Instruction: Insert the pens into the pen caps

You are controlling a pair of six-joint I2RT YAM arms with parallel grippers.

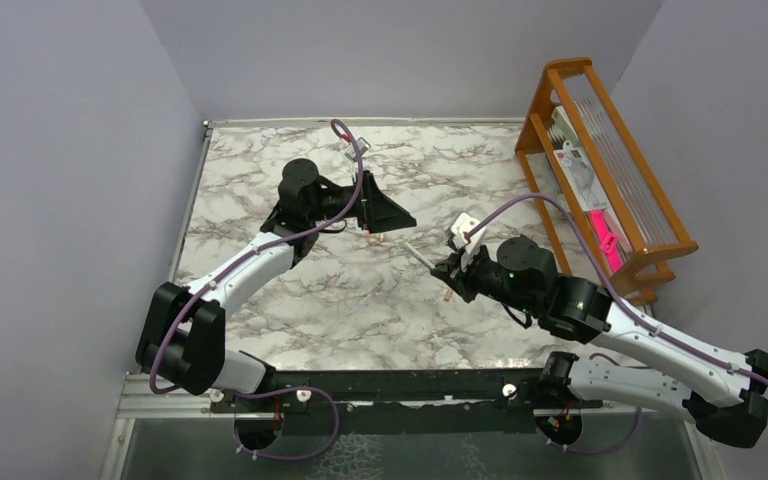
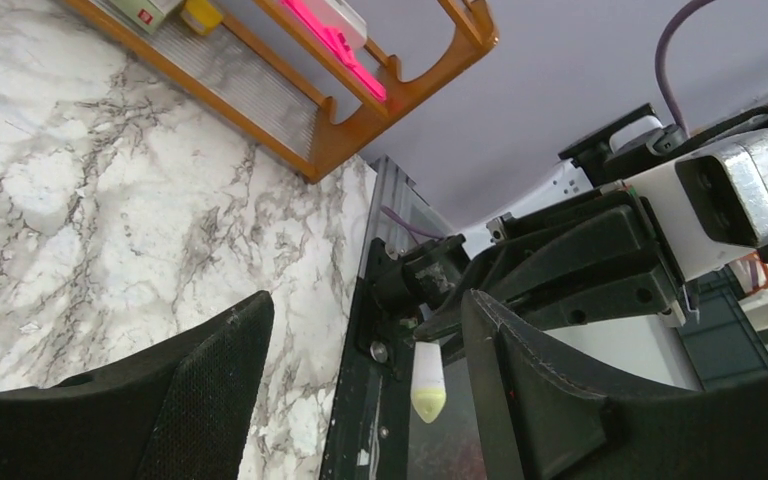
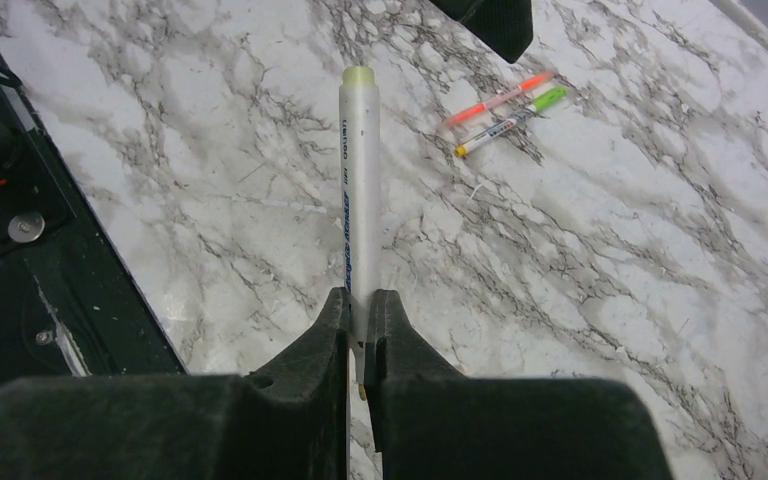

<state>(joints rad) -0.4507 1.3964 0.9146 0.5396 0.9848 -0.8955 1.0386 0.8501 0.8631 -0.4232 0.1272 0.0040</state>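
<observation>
pens (image 3: 360, 190): one in right hand (image 3: 362, 305), two on table (image 3: 610, 300).

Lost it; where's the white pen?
The white pen is clamped between the right fingers, centre of the top view, tip pointing at the open left fingers.

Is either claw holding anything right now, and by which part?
The right gripper pinches a whitish pen near the end opposite its yellow-green tip; the left gripper is open and empty.
</observation>
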